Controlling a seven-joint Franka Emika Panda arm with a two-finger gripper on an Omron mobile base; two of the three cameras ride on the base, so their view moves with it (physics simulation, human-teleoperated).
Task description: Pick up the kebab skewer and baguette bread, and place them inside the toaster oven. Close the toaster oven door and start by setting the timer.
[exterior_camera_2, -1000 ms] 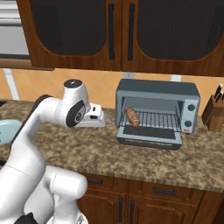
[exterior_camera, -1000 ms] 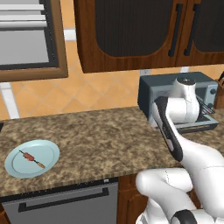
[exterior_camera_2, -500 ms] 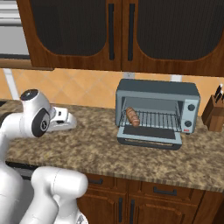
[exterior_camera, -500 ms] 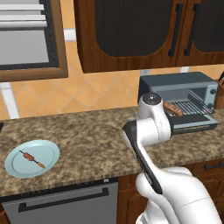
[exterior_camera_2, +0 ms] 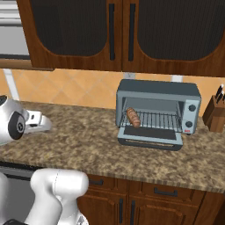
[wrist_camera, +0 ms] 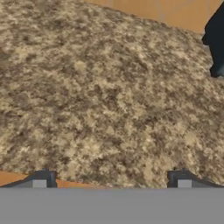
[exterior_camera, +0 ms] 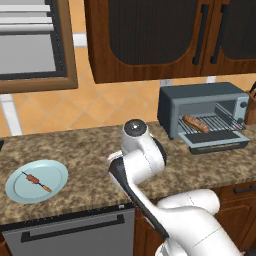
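Speckled brown granite counter (exterior_camera: 80, 150) runs the width of the kitchen under dark wood cabinets (exterior_camera_2: 118, 30), and things stand between the arm and either end of it. Over at the right sits the toaster oven (exterior_camera: 202, 112), its toaster oven door (exterior_camera: 217, 144) dropped flat open, with the baguette bread (exterior_camera: 195, 124) lying on the left part of the wire rack. A knife block (exterior_camera_2: 215, 115) stands just beside the oven's right side. Far to the left, well apart from the oven, a pale blue plate (exterior_camera: 55, 172) holds the kebab skewer (exterior_camera: 36, 180). The gripper (wrist_camera: 111, 181) looks down on bare granite, fingertips (wrist_camera: 41, 179) spread wide, holding nothing. Against half a second ago, the arm has swung further left, away from the oven, toward the plate; baguette and skewer haven't budged.
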